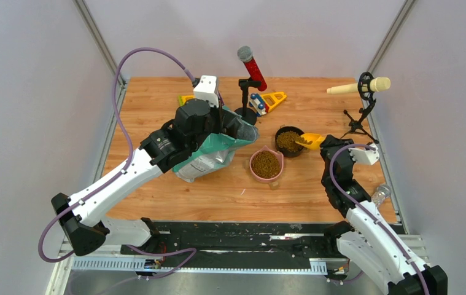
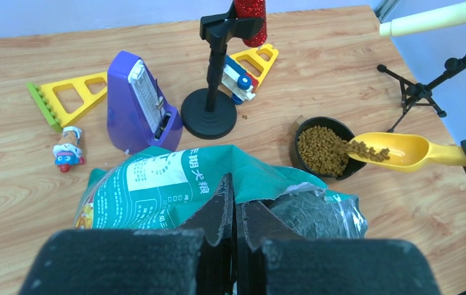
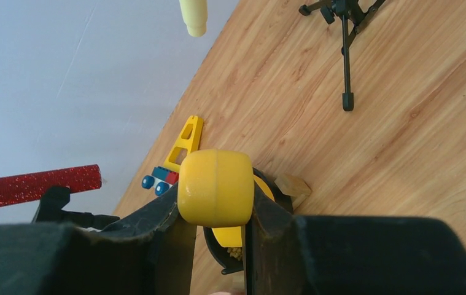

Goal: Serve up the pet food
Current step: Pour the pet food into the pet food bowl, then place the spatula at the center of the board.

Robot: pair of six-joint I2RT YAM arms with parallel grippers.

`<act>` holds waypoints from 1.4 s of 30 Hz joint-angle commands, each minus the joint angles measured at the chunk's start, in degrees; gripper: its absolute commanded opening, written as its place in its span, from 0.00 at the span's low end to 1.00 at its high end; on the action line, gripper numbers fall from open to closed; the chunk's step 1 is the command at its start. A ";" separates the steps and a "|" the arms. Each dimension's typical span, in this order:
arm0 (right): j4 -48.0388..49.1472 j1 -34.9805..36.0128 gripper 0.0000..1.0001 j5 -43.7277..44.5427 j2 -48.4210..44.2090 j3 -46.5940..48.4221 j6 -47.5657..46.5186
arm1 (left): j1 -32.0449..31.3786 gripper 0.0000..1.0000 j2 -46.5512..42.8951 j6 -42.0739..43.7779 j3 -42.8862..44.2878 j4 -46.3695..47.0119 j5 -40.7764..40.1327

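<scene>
Left wrist shows pet food as small brown pellets.

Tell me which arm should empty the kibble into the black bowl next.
Right. The right hand grips the yellow scoop, whose tip, loaded with kibble, hangs over the black bowl. The left hand is shut on the teal bag, holding no scoop.
</scene>
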 commanded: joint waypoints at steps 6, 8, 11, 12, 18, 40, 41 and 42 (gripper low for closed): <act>-1.04 -0.21 0.00 -3.51 2.96 6.68 -9.64 | -0.10 0.00 -2.65 -0.41 0.88 3.07 -2.23; -1.75 -0.26 0.00 -3.72 3.94 7.59 -10.54 | -0.12 0.00 -2.69 -0.35 0.94 3.02 -2.34; -2.16 -0.25 0.00 -4.86 4.96 8.95 -12.67 | -0.06 0.00 -2.81 -0.29 0.94 3.02 -2.65; -2.26 -0.20 0.00 -5.55 5.31 9.55 -13.70 | -0.04 0.00 -2.81 -0.30 0.94 2.97 -2.64; -5.67 0.21 0.00 -8.59 9.17 15.38 -22.68 | -0.11 0.00 -2.78 -0.26 0.99 2.84 -3.01; -30.99 0.25 0.00 -55.02 -8.36 23.42 -26.10 | -0.11 0.00 -4.36 0.65 -0.37 2.02 -5.02; -31.61 0.26 0.00 -60.12 -7.48 23.29 -26.27 | -0.07 0.00 -4.39 0.66 -0.45 2.03 -4.97; -32.13 0.25 0.00 -66.09 -6.04 23.00 -26.87 | -0.02 0.00 -4.44 0.66 -0.59 2.04 -5.00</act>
